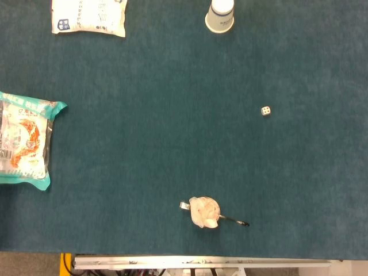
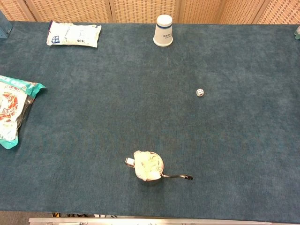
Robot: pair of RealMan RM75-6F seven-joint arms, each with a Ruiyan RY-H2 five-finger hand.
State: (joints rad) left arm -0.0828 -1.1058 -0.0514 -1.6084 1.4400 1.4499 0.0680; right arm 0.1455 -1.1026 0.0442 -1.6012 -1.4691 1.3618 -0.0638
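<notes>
A table covered in dark teal cloth [image 1: 144, 115], seen from above in both views. Neither the left nor the right hand is in the picture, so I cannot tell whether their fingers are apart or together.

Closest to the near edge, the robot's own side, lies a small metal scoop [image 1: 204, 211] [image 2: 149, 165] heaped with a pale crumpled lump. Its thin handle [image 1: 233, 219] points right. A die [image 1: 265, 110] [image 2: 200, 92] sits farther out and to the right, well apart from the scoop. An upturned paper cup [image 1: 219, 17] [image 2: 163, 30] and a white bag [image 1: 89, 16] [image 2: 74, 34] stand at the far edge. A snack packet [image 1: 23, 141] [image 2: 11, 110] lies far left.

Likely risks: the lump looks loosely piled, so a knock on the thin handle could tip the scoop and spill it. The die is small and could roll off under a clumsy touch.
</notes>
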